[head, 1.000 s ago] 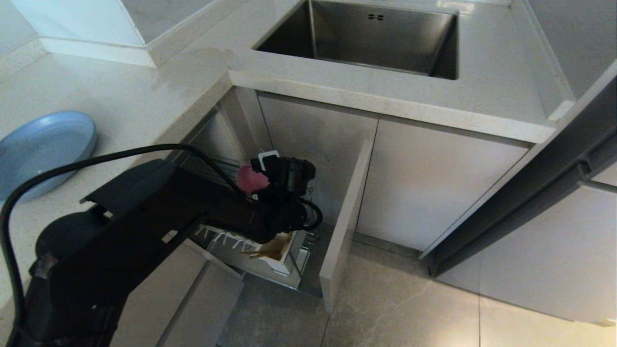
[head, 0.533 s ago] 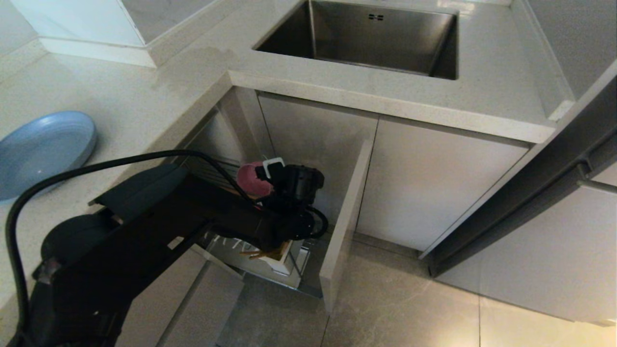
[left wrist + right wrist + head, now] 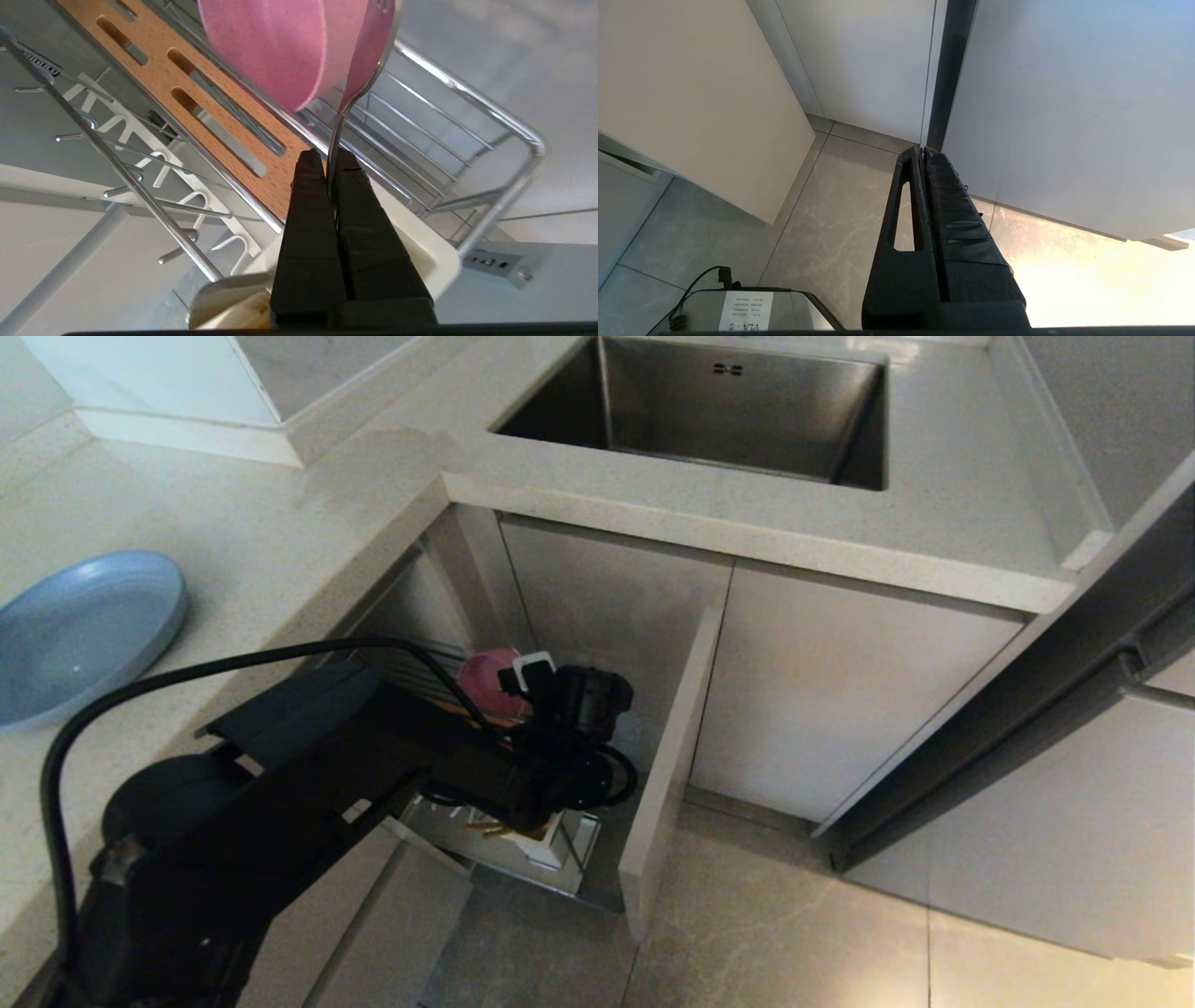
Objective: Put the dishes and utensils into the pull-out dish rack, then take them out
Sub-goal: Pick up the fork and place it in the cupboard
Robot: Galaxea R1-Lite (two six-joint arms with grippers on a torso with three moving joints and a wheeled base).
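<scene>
Both left gripper (image 3: 330, 161) jaws pinch the fork (image 3: 359, 84) handle beside the pink bowl (image 3: 275, 46).

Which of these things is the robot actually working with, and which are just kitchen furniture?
Part of the job:
- pink bowl, in the rack
- fork, pinched in the shut left gripper
- chopsticks, in the utensil box
- dish rack, pulled out
- blue plate, on the counter

Just there:
- sink
- cupboard doors
- right gripper, idle above the floor
</scene>
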